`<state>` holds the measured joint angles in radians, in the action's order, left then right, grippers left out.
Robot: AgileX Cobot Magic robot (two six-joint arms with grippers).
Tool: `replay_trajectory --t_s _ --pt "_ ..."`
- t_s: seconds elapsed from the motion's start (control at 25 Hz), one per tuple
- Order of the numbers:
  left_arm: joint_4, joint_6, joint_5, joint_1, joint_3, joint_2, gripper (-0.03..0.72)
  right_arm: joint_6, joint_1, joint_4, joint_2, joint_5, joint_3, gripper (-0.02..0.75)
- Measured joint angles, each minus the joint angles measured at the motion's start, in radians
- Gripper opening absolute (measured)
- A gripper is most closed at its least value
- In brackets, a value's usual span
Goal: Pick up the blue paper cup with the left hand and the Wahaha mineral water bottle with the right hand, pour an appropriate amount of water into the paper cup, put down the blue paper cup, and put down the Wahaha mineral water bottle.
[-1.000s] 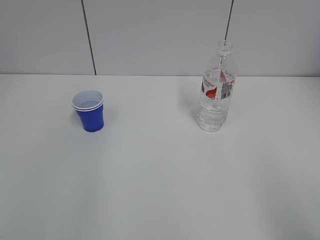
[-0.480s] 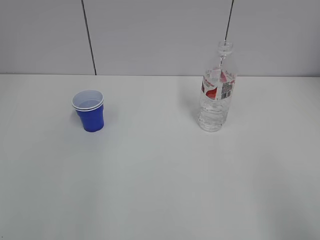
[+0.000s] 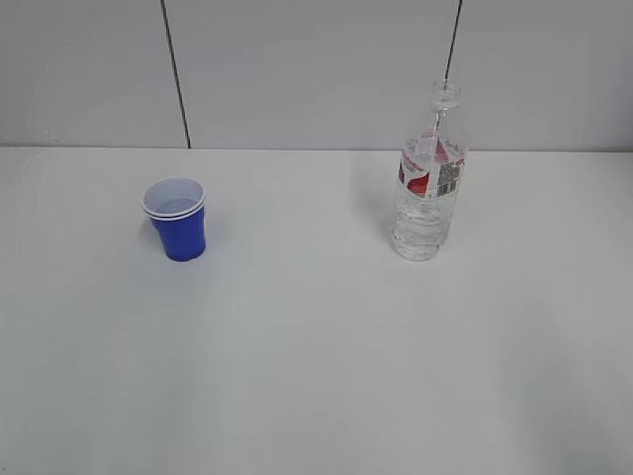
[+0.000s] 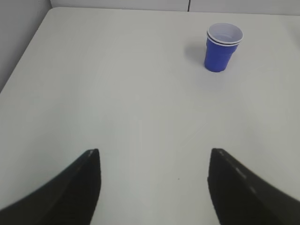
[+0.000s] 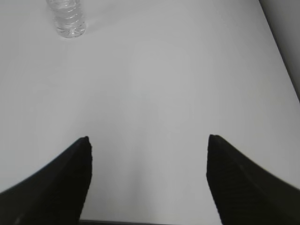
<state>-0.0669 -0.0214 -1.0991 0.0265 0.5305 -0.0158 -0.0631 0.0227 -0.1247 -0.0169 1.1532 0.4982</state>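
Nothing is changing: my left gripper (image 4: 153, 161) and right gripper (image 5: 147, 147) are waiting spread, blue paper cup (image 4: 224, 47) and Wahaha mineral water bottle (image 5: 69, 18) far ahead, untouched

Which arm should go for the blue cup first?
Left. The blue paper cup stands ahead of the open left gripper, slightly to its right; the right gripper faces the Wahaha mineral water bottle instead.
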Motion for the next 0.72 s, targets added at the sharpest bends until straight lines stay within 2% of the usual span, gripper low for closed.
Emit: replay_trajectory --t_s 0.72 --pt "0.000 0.000 0.000 0.000 0.000 0.000 0.549 0.000 0.000 0.000 0.000 -0.002 0.000 0.568"
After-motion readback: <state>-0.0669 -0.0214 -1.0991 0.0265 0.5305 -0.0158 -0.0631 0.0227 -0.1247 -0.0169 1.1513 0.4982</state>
